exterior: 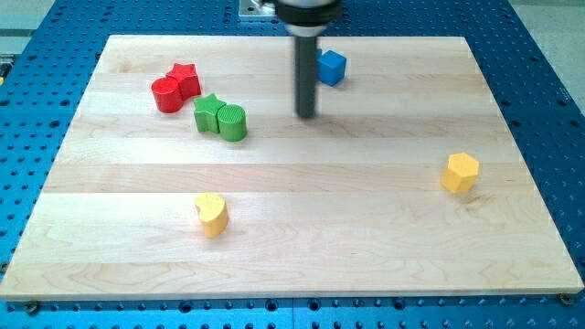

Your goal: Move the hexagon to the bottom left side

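The yellow hexagon (460,173) lies on the wooden board (302,247) at the view's right, about mid-height. My tip (305,114) rests on the board in the upper middle, far to the upper left of the hexagon and not touching any block. A blue cube (332,67) sits just to the upper right of the rod. A green cylinder (232,122) and a green star (209,112) lie to the left of the tip.
A red star (186,79) and a red cylinder (167,94) touch each other at the upper left. A yellow heart-shaped block (212,214) lies at the lower left. A blue perforated table (558,91) surrounds the board.
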You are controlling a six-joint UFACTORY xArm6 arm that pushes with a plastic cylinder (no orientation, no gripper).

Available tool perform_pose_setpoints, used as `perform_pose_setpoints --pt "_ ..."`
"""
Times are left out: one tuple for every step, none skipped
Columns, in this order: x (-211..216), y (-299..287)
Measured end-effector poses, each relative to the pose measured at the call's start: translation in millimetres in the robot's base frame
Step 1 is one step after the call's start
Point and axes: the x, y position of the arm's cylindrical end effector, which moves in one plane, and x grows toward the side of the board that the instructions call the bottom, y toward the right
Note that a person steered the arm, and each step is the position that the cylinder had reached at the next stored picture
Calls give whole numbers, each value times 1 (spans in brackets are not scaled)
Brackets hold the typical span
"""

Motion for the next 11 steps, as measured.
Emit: perform_pose_setpoints --pt "10 95" --pt "24 181" --pt "74 202" --pt "108 199" --pt "111 137" --pt "126 4" --pt "113 65" --pt "150 87" --pt "190 51" --pt "194 29" --pt "208 56"
